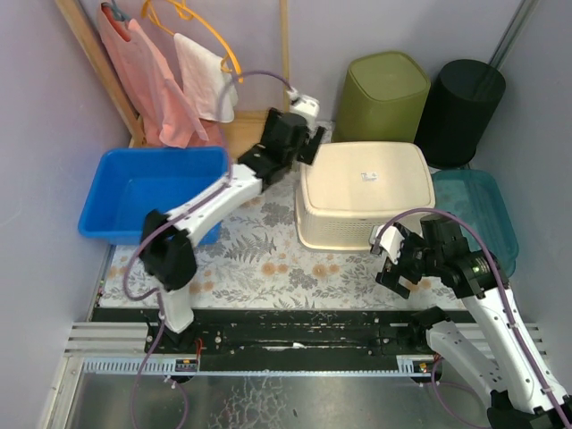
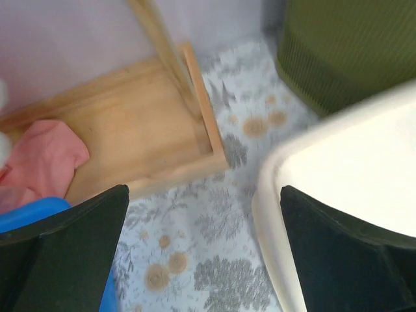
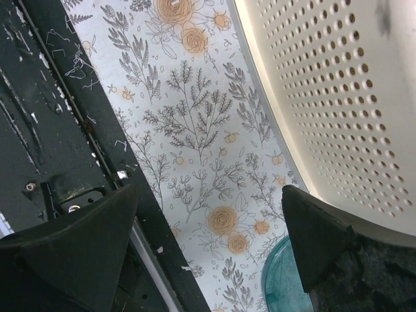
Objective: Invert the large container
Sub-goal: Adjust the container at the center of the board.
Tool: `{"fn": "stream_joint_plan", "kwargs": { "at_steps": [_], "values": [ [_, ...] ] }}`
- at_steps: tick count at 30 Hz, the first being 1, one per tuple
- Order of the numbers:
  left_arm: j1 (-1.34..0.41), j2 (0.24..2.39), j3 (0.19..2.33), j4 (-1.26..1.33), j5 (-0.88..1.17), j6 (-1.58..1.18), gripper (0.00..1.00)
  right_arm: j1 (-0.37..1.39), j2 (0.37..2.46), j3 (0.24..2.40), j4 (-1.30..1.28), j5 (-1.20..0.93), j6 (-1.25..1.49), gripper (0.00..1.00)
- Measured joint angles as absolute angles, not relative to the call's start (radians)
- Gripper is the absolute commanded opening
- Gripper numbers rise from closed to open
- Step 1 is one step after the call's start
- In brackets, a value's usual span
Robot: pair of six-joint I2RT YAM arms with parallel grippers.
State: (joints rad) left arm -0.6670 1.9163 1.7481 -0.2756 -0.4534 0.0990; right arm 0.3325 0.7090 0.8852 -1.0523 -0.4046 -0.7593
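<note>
The large container (image 1: 362, 192) sits on the floral mat (image 1: 259, 259), seemingly base-up. The left gripper (image 1: 310, 143) at its far corner and the right gripper (image 1: 393, 261) near its front both gape wide, empty. Likely light, stiff perforated plastic, so take the rim.

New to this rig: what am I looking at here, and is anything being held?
Two robot arms stand side by side at the near edge. One picture looks down on both; the others come from a camera on each wrist. On the floral cloth sits a large cream basket, apparently base up, between a blue tub and a teal tub. The left end effector is open by the basket's far left corner, the right end effector open by its near right corner. Neither holds anything.
</note>
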Motion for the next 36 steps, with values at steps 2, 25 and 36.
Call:
{"fn": "stream_joint_plan", "kwargs": {
  "at_steps": [2,25,36],
  "values": [
    [-0.617,1.816,1.715,-0.281,-0.418,0.041,1.00,0.332,0.704,0.884,-1.044,-0.405,-0.759,0.99],
    [-0.182,2.321,1.891,-0.038,-0.164,-0.400,1.00,0.276,0.710,0.884,-1.035,-0.401,-0.751,0.99],
    [-0.182,2.387,1.938,-0.074,-0.108,-0.455,1.00,0.272,0.758,0.902,-1.034,-0.402,-0.751,0.99]
  ]
}}
